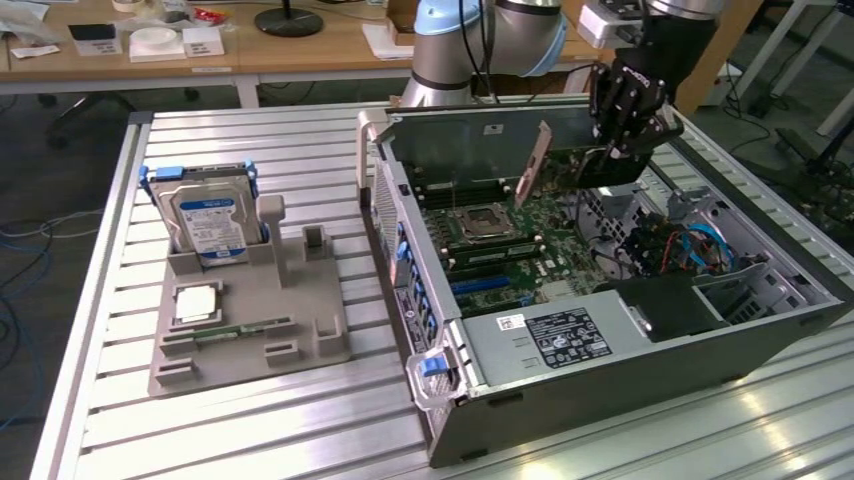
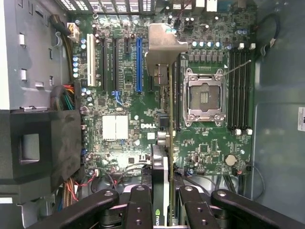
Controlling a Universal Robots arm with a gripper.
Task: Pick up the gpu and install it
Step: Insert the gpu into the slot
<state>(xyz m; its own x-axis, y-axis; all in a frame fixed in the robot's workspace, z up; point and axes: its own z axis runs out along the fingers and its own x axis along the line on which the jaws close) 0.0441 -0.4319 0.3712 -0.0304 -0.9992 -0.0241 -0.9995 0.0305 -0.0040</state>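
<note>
A robot arm (image 1: 467, 40) is reaching over an open computer case (image 1: 641, 370) that is lying on its side on a slatted metal table (image 1: 267, 430). Its black gripper (image 1: 622, 150) is clamping the gpu (image 1: 571, 165), holding the card on edge above the motherboard (image 1: 534, 250), near the case's far wall. In the wrist view, the fingers (image 2: 140, 205) are pressing on both faces of the card, which is hanging edge-on over the board between a blue slot (image 2: 139, 64) and the processor socket (image 2: 204, 95), its silver bracket (image 2: 164, 43) pointing away from the gripper. At the exterior view's left, well apart from the case, a hard drive (image 1: 207, 215) is standing upright in a grey holder (image 1: 287, 330).
</note>
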